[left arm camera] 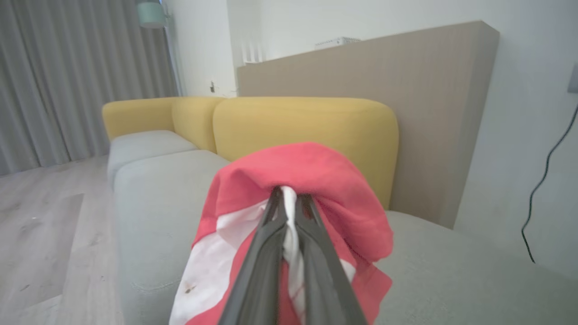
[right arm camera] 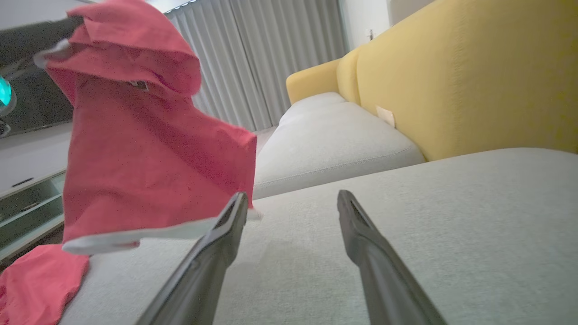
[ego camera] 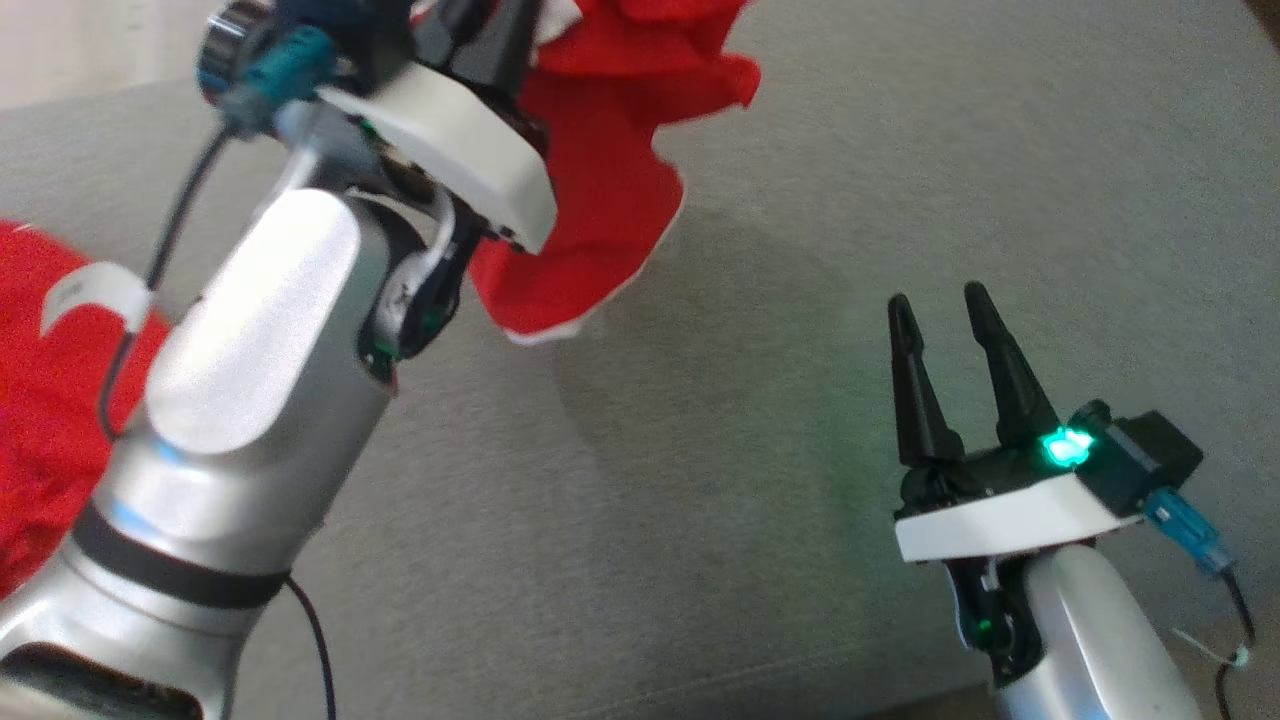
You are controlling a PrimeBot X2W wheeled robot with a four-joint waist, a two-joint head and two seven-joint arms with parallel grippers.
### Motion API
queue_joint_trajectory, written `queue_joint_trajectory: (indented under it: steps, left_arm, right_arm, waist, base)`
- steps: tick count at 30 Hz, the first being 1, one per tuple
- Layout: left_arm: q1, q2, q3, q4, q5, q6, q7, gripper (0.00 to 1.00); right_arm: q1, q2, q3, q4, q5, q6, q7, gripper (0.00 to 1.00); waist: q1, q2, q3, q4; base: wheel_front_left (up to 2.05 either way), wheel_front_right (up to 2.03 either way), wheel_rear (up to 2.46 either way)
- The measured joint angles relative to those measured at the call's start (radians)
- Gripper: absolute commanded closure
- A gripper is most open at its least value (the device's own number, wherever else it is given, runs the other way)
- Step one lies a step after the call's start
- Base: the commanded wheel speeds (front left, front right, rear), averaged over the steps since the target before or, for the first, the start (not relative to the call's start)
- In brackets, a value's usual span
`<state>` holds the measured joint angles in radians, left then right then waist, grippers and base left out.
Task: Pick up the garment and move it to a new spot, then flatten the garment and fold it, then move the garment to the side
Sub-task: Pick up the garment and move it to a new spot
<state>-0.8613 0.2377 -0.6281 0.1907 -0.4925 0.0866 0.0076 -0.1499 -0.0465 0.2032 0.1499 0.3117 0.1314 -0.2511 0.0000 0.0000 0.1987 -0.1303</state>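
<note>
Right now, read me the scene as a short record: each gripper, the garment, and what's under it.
left gripper: shut on the garment, lifted
garment: red with white trim, hanging above the seat
right gripper: open, holding nothing, low over the seat
seat: grey sofa cushion, yellow backrest
red cloth: lying on the seat at the robot's left

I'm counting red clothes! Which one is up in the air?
The white-edged red garment pinched by the left gripper hangs in the air; the other red cloth lies on the sofa seat.
</note>
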Motion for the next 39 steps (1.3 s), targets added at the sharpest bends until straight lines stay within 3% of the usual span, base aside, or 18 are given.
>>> queue_joint_trajectory:
  steps: [5, 12, 13, 14, 19, 26, 33, 39]
  left_arm:
    - [-0.001, -0.021, -0.028, 0.099, 0.021, 0.002, -0.002, 1.00]
    - [-0.023, -0.040, -0.055, 0.353, 0.043, -0.026, -0.066, 1.00]
    - [-0.034, -0.043, -0.065, 0.393, 0.056, -0.026, -0.077, 0.76]
    - [-0.045, -0.047, -0.070, 0.432, 0.067, -0.026, -0.090, 0.01]
    - [-0.084, -0.058, -0.063, 0.560, 0.078, -0.019, -0.173, 0.00]
    - [-0.092, -0.067, -0.032, 0.585, 0.058, -0.035, -0.244, 0.00]
    - [-0.042, -0.047, 0.001, 0.475, 0.056, -0.030, -0.257, 0.00]
    - [0.149, -0.003, 0.036, 0.300, 0.074, 0.011, -0.257, 0.00]
  right_arm:
    - [-0.034, -0.001, 0.051, -0.014, 0.033, 0.000, 0.000, 0.00]
    - [-0.059, 0.000, 0.104, -0.026, 0.068, 0.000, 0.000, 0.00]
    - [-0.061, 0.000, 0.105, -0.027, 0.071, 0.000, 0.000, 0.00]
    - [-0.063, -0.001, 0.105, -0.029, 0.073, 0.000, 0.000, 0.00]
    - [-0.064, 0.000, 0.098, -0.030, 0.074, 0.000, -0.001, 0.00]
    - [-0.060, 0.000, 0.052, -0.018, 0.036, 0.000, -0.001, 0.00]
    - [-0.024, -0.001, 0.008, -0.003, -0.003, 0.000, -0.001, 0.00]
    - [0.015, -0.001, -0.021, 0.021, -0.027, 0.000, -0.001, 0.00]
  waist:
    - [0.0000, 0.0000, 0.032, -0.096]
    - [0.0000, 0.0000, 0.084, -0.219]
    - [0.0000, 0.0000, 0.092, -0.231]
    - [0.0000, 0.0000, 0.100, -0.240]
    - [0.0000, 0.0000, 0.120, -0.245]
    - [0.0000, 0.0000, 0.094, -0.159]
    - [0.0000, 0.0000, 0.038, -0.042]
    - [0.0000, 0.0000, -0.021, 0.067]
  base:
    - [0.00, 0.00, 0.00]
    - [0.00, 0.00, 0.00]
    - [0.00, 0.00, 0.00]
    - [0.00, 0.00, 0.00]
    - [0.00, 0.00, 0.00]
    - [0.00, 0.00, 0.00]
    - [0.00, 0.00, 0.00]
    - [0.00, 0.00, 0.00]
